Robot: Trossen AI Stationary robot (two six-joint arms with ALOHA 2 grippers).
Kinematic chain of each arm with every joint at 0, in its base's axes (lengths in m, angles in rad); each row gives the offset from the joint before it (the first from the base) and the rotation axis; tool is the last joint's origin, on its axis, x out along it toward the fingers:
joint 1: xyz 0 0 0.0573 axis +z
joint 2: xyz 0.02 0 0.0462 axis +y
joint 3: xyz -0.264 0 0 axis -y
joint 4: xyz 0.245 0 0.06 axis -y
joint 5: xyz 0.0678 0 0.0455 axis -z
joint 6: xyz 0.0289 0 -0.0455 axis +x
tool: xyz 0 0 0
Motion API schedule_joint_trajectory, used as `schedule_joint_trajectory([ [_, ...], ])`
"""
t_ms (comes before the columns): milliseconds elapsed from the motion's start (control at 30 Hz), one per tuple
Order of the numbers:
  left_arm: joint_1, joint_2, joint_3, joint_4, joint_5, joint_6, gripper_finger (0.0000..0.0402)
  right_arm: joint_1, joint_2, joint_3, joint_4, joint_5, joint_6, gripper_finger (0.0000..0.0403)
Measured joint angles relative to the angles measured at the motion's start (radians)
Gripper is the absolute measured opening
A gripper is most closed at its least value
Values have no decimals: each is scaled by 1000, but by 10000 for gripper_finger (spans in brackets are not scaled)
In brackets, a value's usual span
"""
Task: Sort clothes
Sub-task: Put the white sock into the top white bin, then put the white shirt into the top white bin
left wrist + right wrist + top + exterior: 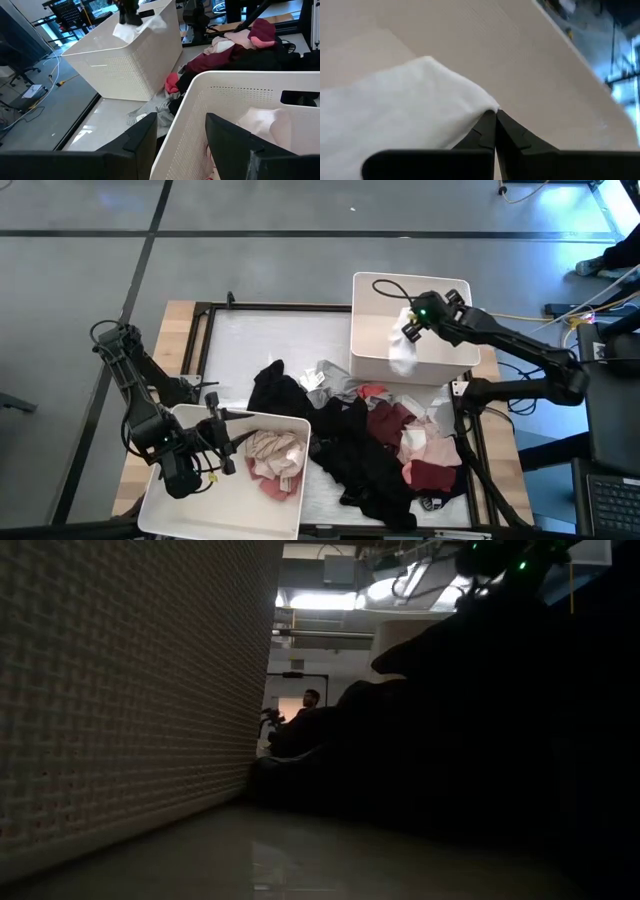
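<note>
Even, bright overhead light with blue glare at two o'clock in the high view, while the low view is mostly black silhouette against lit ceiling lamps, and the right wrist view is softly blurred

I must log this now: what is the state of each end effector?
Left end effector: open, holding nothing, over the near bin.
Right end effector: closed on a white garment over the far bin.
</note>
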Motion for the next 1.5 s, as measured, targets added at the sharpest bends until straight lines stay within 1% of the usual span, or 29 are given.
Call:
schedule_joint_trajectory([
  [67, 0, 0, 0, 0, 0, 0, 157, -14, 27, -5, -6, 12, 13, 9],
  [167, 0, 0, 0, 0, 0, 0, 157, -24, 58, -5, -7, 5, 14, 32],
  [267, 0, 0, 0, 0, 0, 0, 157, -23, 67, -4, -11, -16, -12, 72],
  [333, 0, 0, 0, 0, 0, 0, 157, -22, 67, 16, -46, -30, -14, 104],
  [500, 0, 0, 0, 0, 0, 0, 157, -21, 31, 124, -186, -89, 4, 177],
  [567, 0, 0, 0, 0, 0, 0, 157, -21, 12, 167, -234, -142, 28, 197],
  [600, 0, 0, 0, 0, 0, 0, 157, -21, 0, 186, -259, -188, 43, 205],
  [700, 0, 0, 0, 0, 0, 0, 157, -14, -40, 224, -327, -376, 68, 220],
  [767, 0, 0, 0, 0, 0, 0, 157, 21, -74, 225, -355, -464, 85, 224],
  [800, 0, 0, 0, 0, 0, 0, 157, 46, -91, 225, -361, -481, 99, 224],
  [900, 0, 0, 0, 1, 0, 0, 157, 146, -137, 225, -380, -487, 147, 225],
  [1067, 21, 0, 0, 1, -7, 0, 157, 361, -175, 225, -374, -486, 256, 225],
  [1200, 79, 2, -11, 16, -5, -6, 157, 570, -165, 222, -355, -460, 338, 225],
  [1300, 128, 4, -65, 31, 2, 5, 157, 723, -144, 219, -315, -408, 375, 225],
  [1433, 179, 5, -120, 44, 4, -27, 157, 873, -110, 218, -270, -387, 442, 225],
  [1500, 193, 5, -134, 79, 6, -8, 157, 932, -86, 218, -262, -389, 498, 225],
])
